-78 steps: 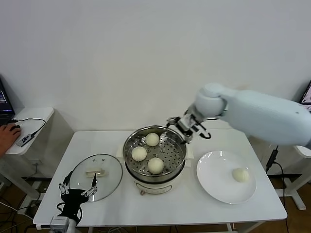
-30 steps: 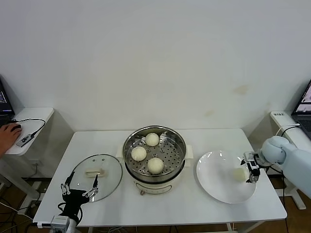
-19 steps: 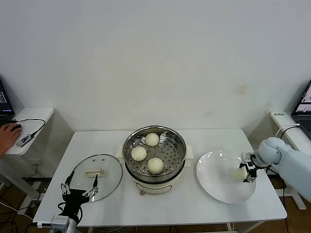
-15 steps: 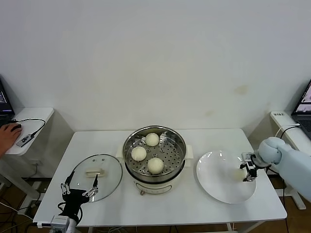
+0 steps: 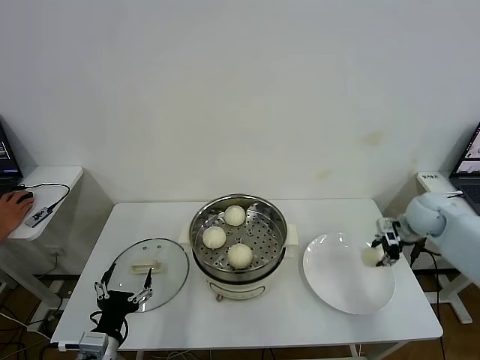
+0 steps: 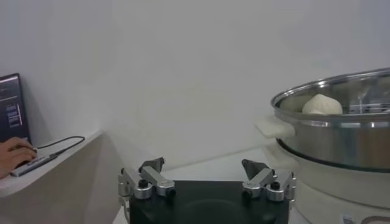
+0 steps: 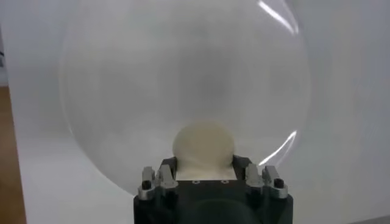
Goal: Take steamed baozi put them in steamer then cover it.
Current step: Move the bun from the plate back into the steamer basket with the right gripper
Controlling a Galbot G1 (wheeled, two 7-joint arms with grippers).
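The steamer (image 5: 239, 241) stands mid-table with three baozi on its perforated tray (image 5: 235, 215) (image 5: 214, 237) (image 5: 240, 255). The fourth baozi (image 5: 370, 256) is held by my right gripper (image 5: 379, 251) a little above the right part of the white plate (image 5: 337, 281). In the right wrist view the bun (image 7: 203, 146) sits between the jaws, with the plate (image 7: 122, 91) below it. The glass cover (image 5: 148, 263) with its cream handle lies flat left of the steamer. My left gripper (image 5: 120, 292) is open and empty at the table's front left; in its wrist view (image 6: 203, 176) the steamer (image 6: 341, 131) is to one side.
A side table (image 5: 37, 195) with a cable and a person's hand (image 5: 11, 202) stands at the far left. A laptop edge (image 5: 471, 157) shows at the far right. Bare tabletop (image 5: 285, 319) lies in front of the steamer.
My right arm swung from the steamer's back rim to the plate, closed on the last baozi and has lifted it slightly. The left arm has not moved.
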